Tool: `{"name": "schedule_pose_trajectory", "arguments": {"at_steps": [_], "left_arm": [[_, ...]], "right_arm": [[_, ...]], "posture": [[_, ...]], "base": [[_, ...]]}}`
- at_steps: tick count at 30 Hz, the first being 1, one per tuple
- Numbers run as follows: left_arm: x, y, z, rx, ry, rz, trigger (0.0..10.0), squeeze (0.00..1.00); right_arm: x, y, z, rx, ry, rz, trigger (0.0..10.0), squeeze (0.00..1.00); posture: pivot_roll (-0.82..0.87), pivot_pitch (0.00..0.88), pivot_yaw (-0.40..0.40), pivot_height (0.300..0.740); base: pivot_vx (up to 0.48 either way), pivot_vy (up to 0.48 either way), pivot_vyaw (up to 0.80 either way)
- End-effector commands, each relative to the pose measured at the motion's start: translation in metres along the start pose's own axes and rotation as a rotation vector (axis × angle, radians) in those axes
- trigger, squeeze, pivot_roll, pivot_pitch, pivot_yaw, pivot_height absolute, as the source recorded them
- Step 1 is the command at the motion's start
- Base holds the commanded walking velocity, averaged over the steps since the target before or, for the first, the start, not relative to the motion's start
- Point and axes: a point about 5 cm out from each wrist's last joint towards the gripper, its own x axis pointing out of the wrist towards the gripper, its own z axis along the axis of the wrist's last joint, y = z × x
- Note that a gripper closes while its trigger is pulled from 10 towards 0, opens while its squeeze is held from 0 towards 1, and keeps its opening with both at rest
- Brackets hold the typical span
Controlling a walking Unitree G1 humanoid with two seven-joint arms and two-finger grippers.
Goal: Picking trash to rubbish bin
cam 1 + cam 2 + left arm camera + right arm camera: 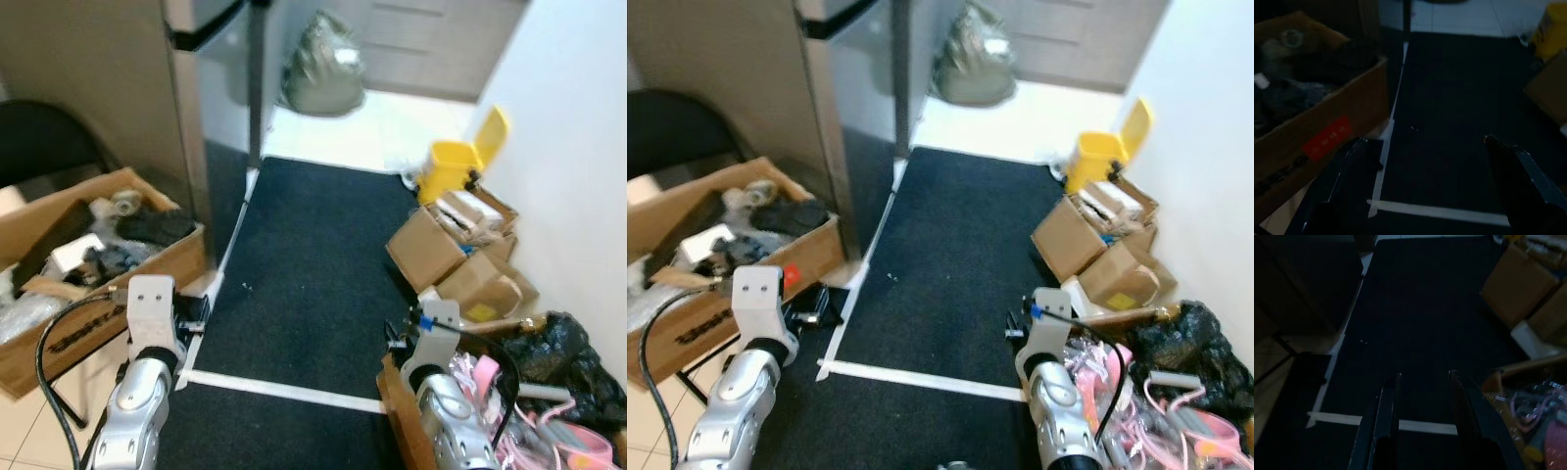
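From my head cameras I look down a dark carpet toward the yellow rubbish bin, lid up, standing at the far end by the right wall, just beyond some small cardboard boxes. A big open carton of clutter sits on my left; a black bag and pink tangle lie at my right. In the left wrist view my left pincer hangs released, fingers spread wide above the white tape line. In the right wrist view my right pincer is also released, its gap narrower, holding nothing.
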Motion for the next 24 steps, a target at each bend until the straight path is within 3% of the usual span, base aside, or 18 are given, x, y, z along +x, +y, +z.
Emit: {"name": "schedule_pose_trajectory", "arguments": {"at_steps": [1, 24], "left_arm": [[-0.0016, -0.0031, -0.0028, 0.003, 0.013, -0.021, 10.0, 0.0], [-0.0007, -0.0039, -0.0019, 0.003, 0.011, -0.028, 10.0, 0.0]], "right_arm": [[-0.0029, -0.0078, -0.0037, -0.008, 0.008, -0.031, 10.0, 0.0], [-0.0022, -0.0016, -0.0054, 0.007, 0.009, -0.014, 10.0, 0.0]], "posture": [[0.07, 0.095, -0.03, 0.74], [0.08, 0.09, -0.027, 0.74]], "base": [[0.0, 0.0, -0.8], [0.0, 0.0, -0.8]]}}
